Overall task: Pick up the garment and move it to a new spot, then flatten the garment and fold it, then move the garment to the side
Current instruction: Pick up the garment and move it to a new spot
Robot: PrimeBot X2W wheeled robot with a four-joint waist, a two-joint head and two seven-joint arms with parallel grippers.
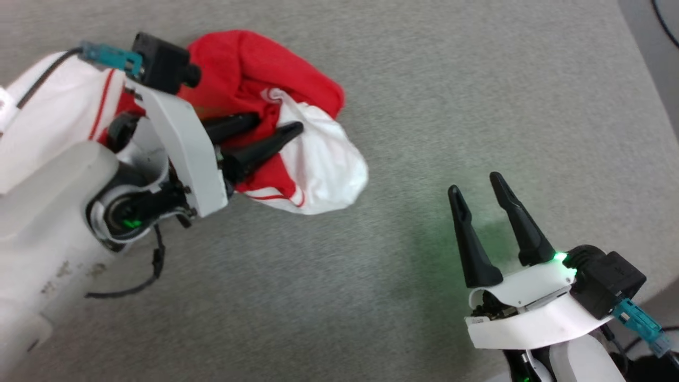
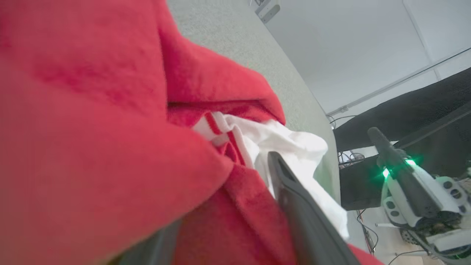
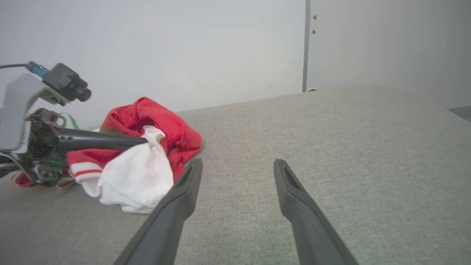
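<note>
Between the two dark fingers of the left end effector (image 1: 278, 123) sits a fold of the garment (image 1: 249, 69), a crumpled red jersey-style T-shirt with white sleeves, heaped on the grey table (image 1: 477, 79). Those fingers stand wide apart, about as far as the other arm's, and point into the heap. In the left wrist view red cloth fills the gap and bulges over one finger, while the other finger (image 2: 301, 213) runs along the edge of a white sleeve (image 1: 323, 164). Whether the pads press the cloth I cannot tell. Just ahead of that finger's tip the red-and-white striped trim (image 2: 217, 127) shows. The heap rests on the table, bunched around and ahead of this end effector, with more white cloth edged by a thin red stripe behind its wrist.

Well apart from the garment, the right end effector (image 1: 476, 181) is over bare table, jaws wide, grey table showing between them. From its own wrist view the shirt lies ahead and off to the left of its fingers (image 3: 294, 198), with one finger of the left end effector lying across the top of the white sleeve.
</note>
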